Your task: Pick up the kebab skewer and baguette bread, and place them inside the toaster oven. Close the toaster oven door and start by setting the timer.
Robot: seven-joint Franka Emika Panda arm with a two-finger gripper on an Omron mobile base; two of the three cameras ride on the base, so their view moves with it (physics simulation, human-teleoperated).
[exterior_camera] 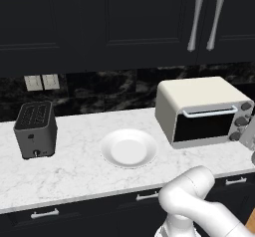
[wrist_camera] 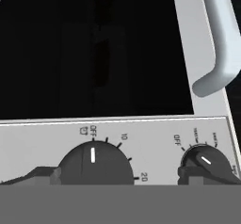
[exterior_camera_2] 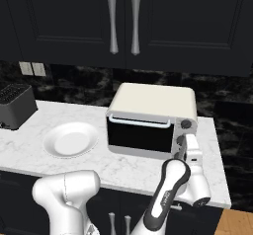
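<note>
Toaster oven (exterior_camera_2: 150,120) sits on the counter (exterior_camera_2: 118,170) at the right end, its door (exterior_camera_2: 138,135) shut; plate (exterior_camera_2: 70,139) bare at the oven's 9 o'clock. Skewer and bread not visible; the dark glass hides the interior.

Gripper (exterior_camera_2: 184,147) hangs at the knob column on the oven's right edge, jaws spread wide, holding nothing. In the hand view the timer knob (wrist_camera: 95,164), pointer at OFF, lies dead ahead between the fingertips (wrist_camera: 35,176); a second knob (wrist_camera: 207,164) sits at its 3 o'clock. Judgement: next move is a short straight advance onto the timer knob.

Dark cabinets (exterior_camera: 99,22), marble counter (exterior_camera: 84,166)
</note>
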